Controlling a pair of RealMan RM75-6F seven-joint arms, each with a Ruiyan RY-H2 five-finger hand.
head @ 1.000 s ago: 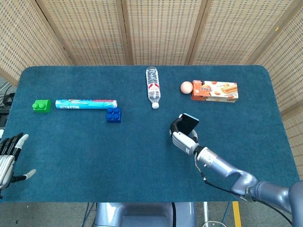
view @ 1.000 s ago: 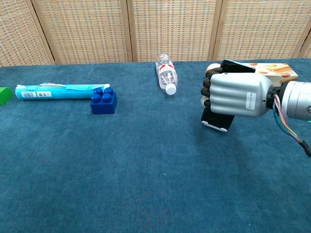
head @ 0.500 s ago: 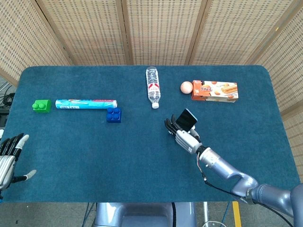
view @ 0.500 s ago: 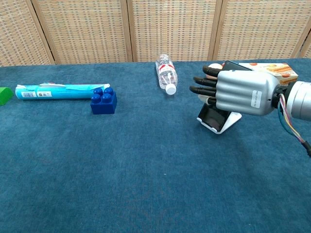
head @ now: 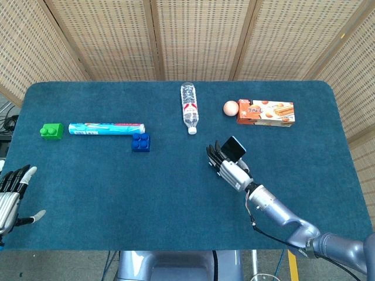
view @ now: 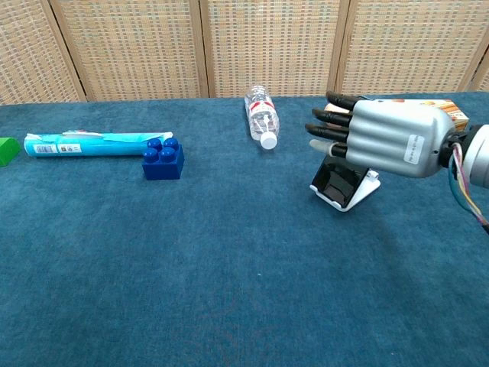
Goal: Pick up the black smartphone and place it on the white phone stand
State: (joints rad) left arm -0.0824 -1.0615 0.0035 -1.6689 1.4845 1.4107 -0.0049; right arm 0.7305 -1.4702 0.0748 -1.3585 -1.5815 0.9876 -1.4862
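Right hand open in front of smartphone on stand.

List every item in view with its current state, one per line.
black smartphone: propped tilted on the stand, released.
white phone stand: on the table, holding the phone.
right hand: fingers spread, holding nothing, in front of the phone.
left hand: at the table's left edge, holding nothing.
water bottle: lying down, capped.
biscuit box: lying flat, closed.
blue tube: lying flat.
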